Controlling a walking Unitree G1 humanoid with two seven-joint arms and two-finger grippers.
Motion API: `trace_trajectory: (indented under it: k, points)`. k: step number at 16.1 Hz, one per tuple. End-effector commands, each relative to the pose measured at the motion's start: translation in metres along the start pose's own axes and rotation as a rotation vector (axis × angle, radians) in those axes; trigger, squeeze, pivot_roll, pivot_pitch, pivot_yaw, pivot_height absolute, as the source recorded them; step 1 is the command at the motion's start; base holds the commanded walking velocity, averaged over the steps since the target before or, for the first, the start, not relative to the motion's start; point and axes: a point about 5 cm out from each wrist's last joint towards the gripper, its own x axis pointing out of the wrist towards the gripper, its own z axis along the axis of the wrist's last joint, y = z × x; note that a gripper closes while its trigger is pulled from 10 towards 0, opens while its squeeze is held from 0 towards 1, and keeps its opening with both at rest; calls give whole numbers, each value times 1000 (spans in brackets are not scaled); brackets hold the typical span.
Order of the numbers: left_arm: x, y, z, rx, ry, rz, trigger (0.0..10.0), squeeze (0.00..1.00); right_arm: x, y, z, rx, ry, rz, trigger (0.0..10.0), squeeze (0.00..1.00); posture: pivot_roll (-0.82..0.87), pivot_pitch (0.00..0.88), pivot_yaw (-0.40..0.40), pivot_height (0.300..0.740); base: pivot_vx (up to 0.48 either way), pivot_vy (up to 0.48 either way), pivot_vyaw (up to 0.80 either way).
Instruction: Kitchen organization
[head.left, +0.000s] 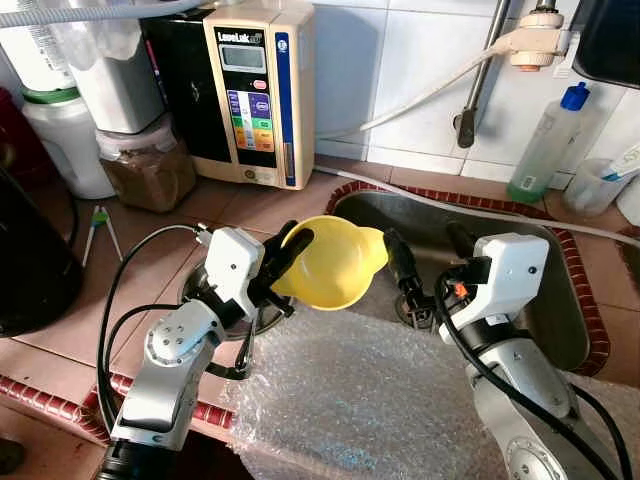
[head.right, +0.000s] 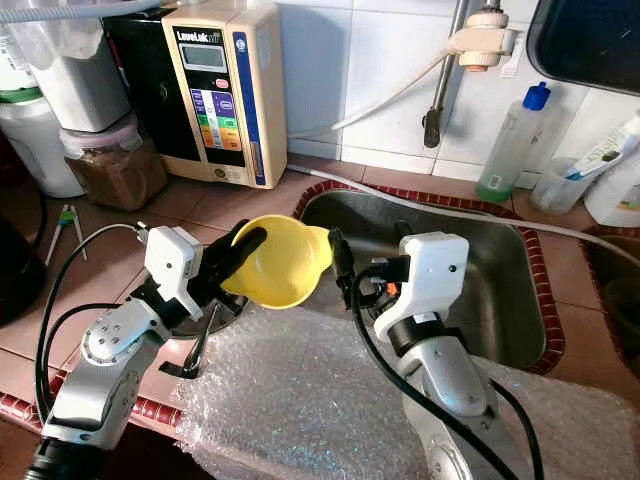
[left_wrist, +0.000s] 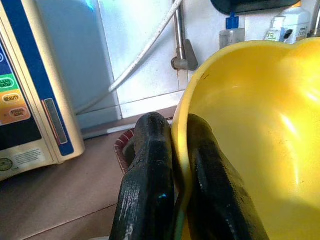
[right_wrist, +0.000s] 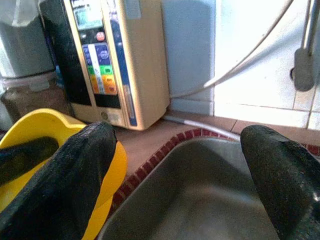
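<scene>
A: How far along is the tidying?
B: Early, I'd judge. The yellow bowl (head.left: 333, 262) is lifted over the left edge of the sink (head.left: 560, 320), not yet set anywhere; bubble wrap (head.left: 360, 400) covers the counter's front edge

A: Who has it?
B: The left gripper (head.left: 285, 258) pinches its rim, one finger inside, one outside. The right gripper (head.left: 428, 262) hangs just beside the bowl over the sink, fingers spread, holding nothing
</scene>
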Motion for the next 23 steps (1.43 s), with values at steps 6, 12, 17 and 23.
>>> trace_trajectory:
  k: [6,12,17,23]
  points:
    - [13,-15,13,30,-82,-70,0,0,24,16,-14,81,68,77,10000,0,-75,36,48,740,0,0,0]
    - [14,-15,13,31,-85,-56,0,0,39,23,-25,108,129,71,0,0,-68,42,44,740,0,0,0]
    - [16,-14,13,30,-82,-44,0,0,39,26,-33,123,182,84,0,0,-73,51,48,740,0,0,0]
    - [17,-16,13,28,-84,-45,0,0,39,26,-37,130,226,89,0,0,-75,58,51,740,0,0,0]
